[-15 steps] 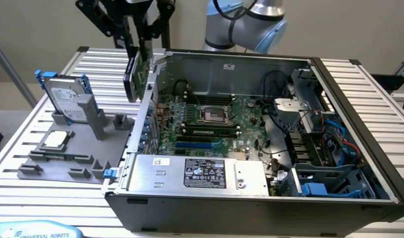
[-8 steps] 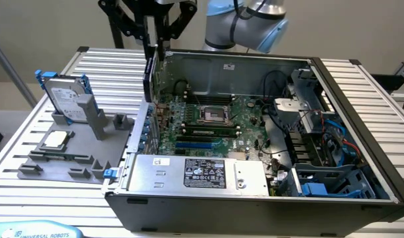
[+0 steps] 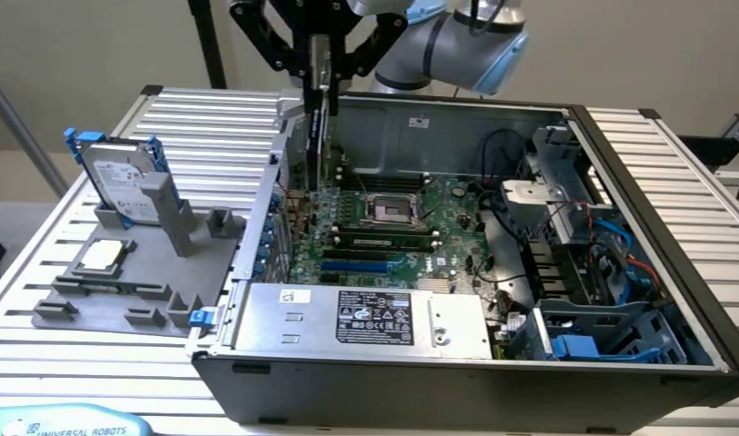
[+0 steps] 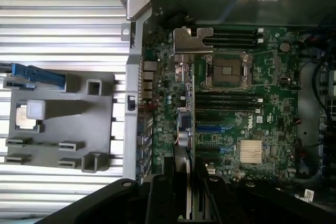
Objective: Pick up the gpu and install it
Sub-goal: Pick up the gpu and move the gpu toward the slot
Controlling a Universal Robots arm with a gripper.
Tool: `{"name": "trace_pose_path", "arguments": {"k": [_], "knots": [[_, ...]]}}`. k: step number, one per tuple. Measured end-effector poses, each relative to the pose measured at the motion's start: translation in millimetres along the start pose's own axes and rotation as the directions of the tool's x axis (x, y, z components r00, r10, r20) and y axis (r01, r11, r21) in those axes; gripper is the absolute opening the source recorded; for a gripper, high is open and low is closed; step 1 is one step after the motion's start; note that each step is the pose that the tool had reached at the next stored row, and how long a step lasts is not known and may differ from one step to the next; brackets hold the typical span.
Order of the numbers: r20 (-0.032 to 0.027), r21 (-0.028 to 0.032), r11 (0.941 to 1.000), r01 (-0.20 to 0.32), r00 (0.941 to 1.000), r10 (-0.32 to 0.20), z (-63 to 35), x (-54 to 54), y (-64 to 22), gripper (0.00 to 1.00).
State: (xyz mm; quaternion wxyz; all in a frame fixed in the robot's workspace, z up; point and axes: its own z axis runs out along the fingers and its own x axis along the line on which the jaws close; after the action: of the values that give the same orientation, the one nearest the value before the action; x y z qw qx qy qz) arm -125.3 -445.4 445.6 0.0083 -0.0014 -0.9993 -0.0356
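Note:
My gripper [image 3: 321,84] hangs over the open computer case [image 3: 660,227] near its back wall, shut on the gpu [image 3: 318,141]. The card hangs upright and edge-on, its lower end just above the motherboard [image 3: 400,222] at the exterior view's left side of the case. In the wrist view the gpu [image 4: 189,114] is a thin line between my dark fingers [image 4: 163,195], with its silver bracket [image 4: 191,40] at the far end, above the motherboard [image 4: 241,108] and the expansion slots [image 4: 210,129]. My gripper [image 4: 188,195] clamps the card's top edge.
A grey fixture [image 3: 127,277] on the slatted table [image 3: 188,118] holds a silver hard drive with blue rails [image 3: 118,177] and a small square chip [image 3: 103,257]. The power supply [image 3: 358,318], cables and drive cages [image 3: 587,263] fill the rest of the case.

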Motion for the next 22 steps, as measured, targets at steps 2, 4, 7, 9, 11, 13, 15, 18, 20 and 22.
{"name": "trace_pose_path", "arguments": {"k": [2, 4, 7, 9, 11, 13, 15, 18, 20, 22], "knots": [[-0.0011, 0.0014, 1.0000, 0.000, 1.0000, 0.000, 2.2, -9.3, -0.1, 0.27], [-0.0019, 0.0025, 1.0000, 0.000, 1.0000, 0.000, 4.5, -18.3, -0.2, 0.27], [-0.0030, 0.0035, 1.0000, 0.000, 1.0000, 0.000, 8.5, -32.2, -0.2, 0.27], [-0.0035, 0.0038, 1.0000, 0.000, 1.0000, 0.000, 11.4, -41.3, -0.1, 0.27], [-0.0037, 0.0039, 1.0000, 0.000, 1.0000, 0.000, 14.7, -50.4, 0.1, 0.27], [-0.0037, 0.0039, 1.0000, 0.000, 1.0000, 0.000, 18.3, -59.6, 0.6, 0.27], [-0.0037, 0.0040, 1.0000, 0.000, 1.0000, 0.000, 21.8, -68.7, 1.2, 0.27], [-0.0037, 0.0040, 1.0000, 0.000, 1.0000, 0.000, 27.1, -82.5, 2.6, 0.27], [-0.0037, 0.0039, 1.0000, -0.001, 1.0000, 0.001, 30.7, -91.5, 3.7, 0.27], [-0.0036, 0.0038, 1.0000, -0.001, 1.0000, 0.001, 34.2, -100.1, 4.3, 0.27]]}}
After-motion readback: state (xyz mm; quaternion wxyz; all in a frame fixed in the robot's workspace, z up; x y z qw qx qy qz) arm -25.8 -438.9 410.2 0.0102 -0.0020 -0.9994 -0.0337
